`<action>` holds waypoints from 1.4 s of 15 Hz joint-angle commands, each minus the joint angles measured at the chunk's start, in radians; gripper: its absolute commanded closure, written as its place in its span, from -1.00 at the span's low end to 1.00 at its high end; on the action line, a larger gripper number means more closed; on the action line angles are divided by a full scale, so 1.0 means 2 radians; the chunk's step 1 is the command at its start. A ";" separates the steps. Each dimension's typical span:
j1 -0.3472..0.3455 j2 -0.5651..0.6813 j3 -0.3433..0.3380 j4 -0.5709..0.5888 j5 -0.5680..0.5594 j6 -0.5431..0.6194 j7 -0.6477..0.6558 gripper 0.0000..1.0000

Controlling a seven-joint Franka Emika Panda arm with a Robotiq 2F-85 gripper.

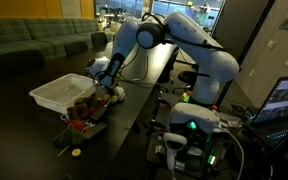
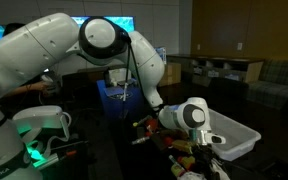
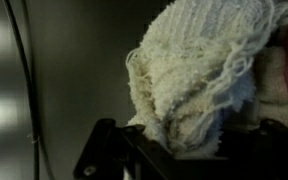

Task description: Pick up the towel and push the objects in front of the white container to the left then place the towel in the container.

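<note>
My gripper is shut on a cream knitted towel, which fills most of the wrist view and hangs from the jaws. In one exterior view the gripper is low over the dark table, right beside the white container. A heap of small red and mixed objects lies on the table in front of the container, just under and beside the gripper; it also shows in an exterior view. The towel itself is hard to make out in the exterior views.
A small yellow object lies near the table's front edge. A green sofa stands behind the table. A blue surface sits behind the arm. Equipment with green lights and a laptop stand beside the robot base.
</note>
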 commanded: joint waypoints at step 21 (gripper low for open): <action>0.075 -0.047 0.116 -0.043 0.114 -0.016 0.050 0.98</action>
